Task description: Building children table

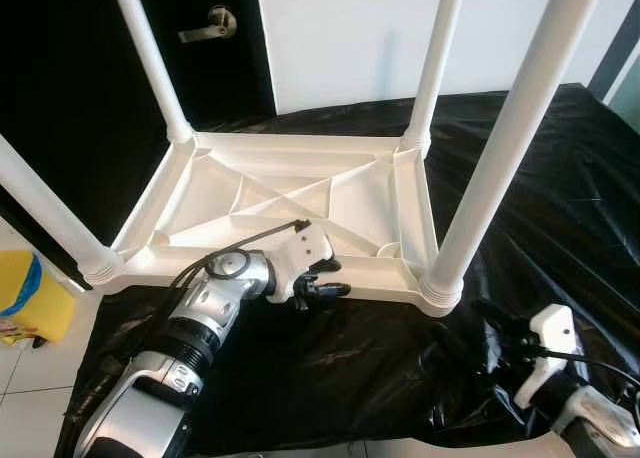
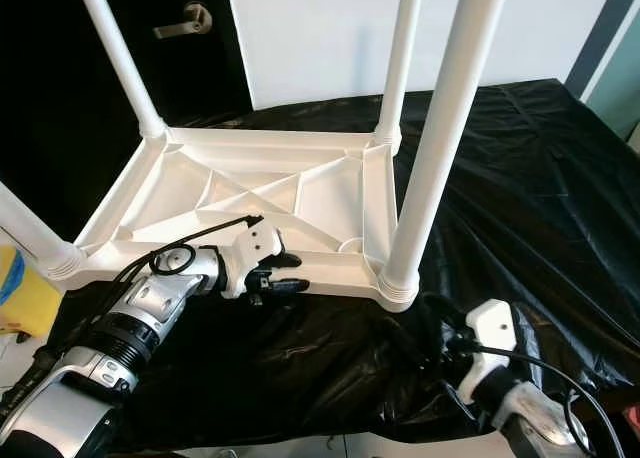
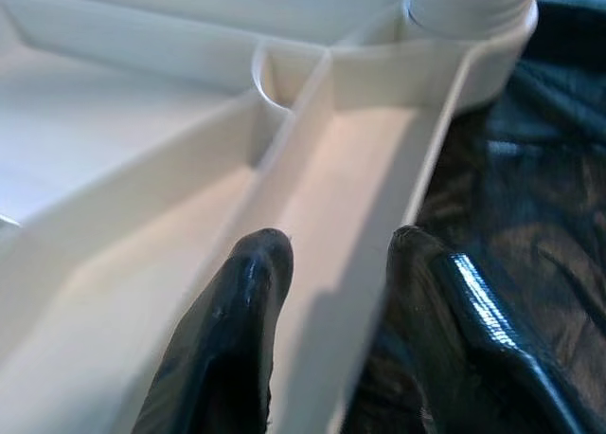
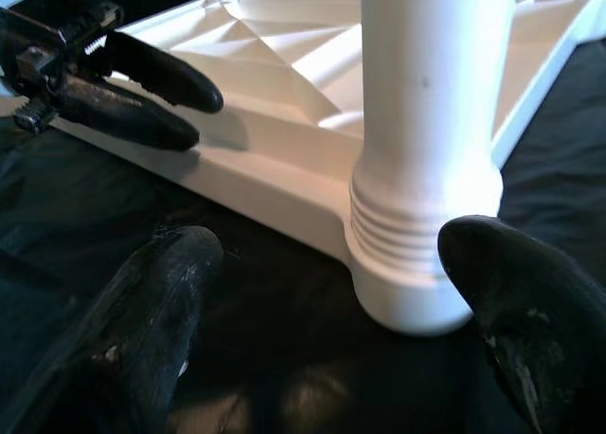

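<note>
The table [image 1: 300, 203] lies upside down on a black sheet [image 1: 560, 178], four legs standing up. The left tool [image 1: 322, 290] sits at the near rim, fingers [image 3: 237, 301] apart and straddling that edge wall, not visibly clamped. The right tool [image 4: 331, 311] hovers low just before the near right leg [image 1: 500, 148], fingers spread wide either side of its threaded base, with none touching. That leg rises vertically straight ahead of the right tool, so it looks nearer for tightening. Open sheet lies to the right.
</note>
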Tool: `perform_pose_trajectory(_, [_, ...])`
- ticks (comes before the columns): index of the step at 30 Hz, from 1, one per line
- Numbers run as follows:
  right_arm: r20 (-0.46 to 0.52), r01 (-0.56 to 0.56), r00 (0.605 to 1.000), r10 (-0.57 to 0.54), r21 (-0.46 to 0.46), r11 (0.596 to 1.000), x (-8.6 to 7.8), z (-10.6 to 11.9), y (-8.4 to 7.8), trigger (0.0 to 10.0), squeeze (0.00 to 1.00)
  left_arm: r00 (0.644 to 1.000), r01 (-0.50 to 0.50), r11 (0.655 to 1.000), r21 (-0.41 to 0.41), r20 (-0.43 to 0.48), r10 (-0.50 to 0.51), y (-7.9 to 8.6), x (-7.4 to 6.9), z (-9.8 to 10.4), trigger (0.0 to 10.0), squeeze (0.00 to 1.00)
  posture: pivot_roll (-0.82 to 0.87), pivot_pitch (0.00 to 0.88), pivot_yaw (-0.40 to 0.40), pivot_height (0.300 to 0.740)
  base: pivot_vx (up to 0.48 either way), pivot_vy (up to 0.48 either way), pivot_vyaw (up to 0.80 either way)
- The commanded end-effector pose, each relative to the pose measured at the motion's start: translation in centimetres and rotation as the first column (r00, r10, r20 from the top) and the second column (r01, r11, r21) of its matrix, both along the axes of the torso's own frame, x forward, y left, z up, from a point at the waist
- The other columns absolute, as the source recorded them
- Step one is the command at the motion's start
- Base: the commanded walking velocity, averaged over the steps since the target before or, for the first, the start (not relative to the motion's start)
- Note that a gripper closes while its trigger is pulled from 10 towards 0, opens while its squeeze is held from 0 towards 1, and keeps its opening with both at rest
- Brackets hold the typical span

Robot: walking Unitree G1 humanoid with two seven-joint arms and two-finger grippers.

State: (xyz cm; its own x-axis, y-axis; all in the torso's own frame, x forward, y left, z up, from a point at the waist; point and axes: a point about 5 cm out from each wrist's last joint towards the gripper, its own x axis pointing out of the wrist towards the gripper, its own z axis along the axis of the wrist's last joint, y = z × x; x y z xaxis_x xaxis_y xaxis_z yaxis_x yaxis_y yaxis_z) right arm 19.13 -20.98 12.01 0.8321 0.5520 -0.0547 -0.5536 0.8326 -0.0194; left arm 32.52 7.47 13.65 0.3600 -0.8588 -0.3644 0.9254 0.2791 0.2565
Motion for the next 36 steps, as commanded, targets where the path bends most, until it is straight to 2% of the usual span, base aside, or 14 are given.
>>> perform_pose_trajectory(1, [0.003, -0.021, 1.0, 0.021, 0.006, 1.0, 0.5, 0.0, 0.4, 10.0, 0.0, 1.0, 0.014, 0.999, -0.03, -0.025, -0.015, 0.4, -0.6, 0.2, 10.0, 0.0, -0.02, 0.04, 0.051, 0.74, 0.0, 0.0, 0.0])
perform_pose_trajectory(3, [0.013, -0.024, 1.0, 0.024, 0.004, 1.0, 0.8, 0.1, 0.7, 10.0, 0.0, 1.0, 0.016, 0.999, -0.046, -0.025, -0.017, 0.4, -0.9, 0.4, 10.0, 0.0, -0.02, 0.04, 0.051, 0.74, 0.0, 0.0, 0.0])
perform_pose_trajectory(6, [0.047, -0.01, 0.999, 0.01, -0.003, 1.0, 2.2, 0.3, 1.1, 10.0, 0.0, 1.0, -0.001, 0.997, -0.082, -0.022, -0.001, 0.9, -2.2, 0.8, 10.0, 0.0, 0.0, 0.036, 0.035, 0.74, 0.0, 0.0, 0.0])
perform_pose_trajectory(8, [0.047, -0.01, 0.999, 0.01, -0.003, 1.0, 2.2, 0.3, 1.1, 10.0, 0.0, 1.0, -0.001, 0.997, -0.082, -0.022, -0.001, 0.9, -2.2, 0.8, 10.0, 0.0, 0.0, 0.036, 0.035, 0.74, 0.0, 0.0, 0.0])
perform_pose_trajectory(10, [0.052, 0.005, 0.999, -0.005, -0.006, 1.0, 2.7, 0.3, 0.9, 10.0, 0.0, 1.0, -0.022, 0.992, -0.126, -0.01, 0.021, 1.1, -3.2, 1.0, 10.0, 0.0, 0.01, 0.031, 0.019, 0.74, 0.0, 0.0, 0.0])
perform_pose_trajectory(11, [0.052, 0.005, 0.999, -0.005, -0.006, 1.0, 2.7, 0.3, 0.9, 10.0, 0.0, 1.0, -0.022, 0.992, -0.126, -0.01, 0.021, 1.1, -3.2, 1.0, 10.0, 0.0, 0.01, 0.031, 0.019, 0.74, 0.0, 0.0, 0.0])
perform_pose_trajectory(13, [0.053, 0.02, 0.998, -0.019, -0.011, 1.0, 3.0, 0.3, 0.6, 10.0, 0.0, 0.999, -0.048, 0.98, -0.192, -0.002, 0.049, 1.1, -4.3, 1.3, 10.0, 0.0, 0.02, 0.025, 0.009, 0.74, 0.0, 0.0, 0.0])
perform_pose_trajectory(15, [0.053, 0.02, 0.998, -0.019, -0.011, 1.0, 3.0, 0.3, 0.6, 10.0, 0.0, 0.999, -0.048, 0.98, -0.192, -0.002, 0.049, 1.1, -4.3, 1.3, 10.0, 0.0, 0.02, 0.025, 0.009, 0.74, 0.0, 0.0, 0.0])
perform_pose_trajectory(19, [0.058, 0.017, 0.998, -0.014, -0.044, 0.999, 3.7, 0.6, 0.2, 10.0, 0.0, 0.995, -0.096, 0.956, -0.277, -0.019, 0.094, 0.8, -5.6, 1.8, 10.0, 0.0, 0.02, 0.016, 0.001, 0.74, 0.0, 0.0, 0.0])
perform_pose_trajectory(25, [0.064, 0.053, 0.997, -0.049, -0.064, 0.997, 4.7, 0.7, -0.4, 10.0, 0.0, 0.99, -0.144, 0.934, -0.328, -0.038, 0.139, 0.2, -6.1, 2.3, 10.0, 0.0, 0.02, 0.004, -0.01, 0.74, 0.0, 0.0, 0.0])
perform_pose_trajectory(27, [0.072, 0.077, 0.995, -0.07, -0.088, 0.993, 5.7, 0.6, -0.4, 10.0, 0.0, 0.979, -0.202, 0.918, -0.341, -0.089, 0.183, -0.2, -6.1, 2.1, 10.0, 0.0, 0.02, 0.0, -0.017, 0.74, 0.0, 0.0, 0.0])
perform_pose_trajectory(28, [0.072, 0.077, 0.995, -0.07, -0.088, 0.993, 5.7, 0.6, -0.4, 10.0, 0.0, 0.979, -0.202, 0.918, -0.341, -0.089, 0.183, -0.2, -6.1, 2.1, 10.0, 0.0, 0.02, 0.0, -0.017, 0.74, 0.0, 0.0, 0.0])
perform_pose_trajectory(32, [0.081, 0.078, 0.994, -0.072, -0.076, 0.994, 6.8, 0.3, 0.7, 10.0, 0.0, 0.975, -0.22, 0.918, -0.331, -0.097, 0.199, -0.6, -6.1, 2.0, 10.0, 0.0, 0.02, 0.0, -0.023, 0.74, 0.0, 0.0, 0.0])
perform_pose_trajectory(36, [0.11, 0.084, 0.991, -0.071, -0.109, 0.99, 8.0, 0.0, 1.7, 10.0, 0.0, 0.972, -0.235, 0.912, -0.337, -0.103, 0.212, -0.9, -5.9, 2.1, 10.0, 0.0, 0.02, 0.0, -0.024, 0.74, 0.0, 0.0, 0.0])
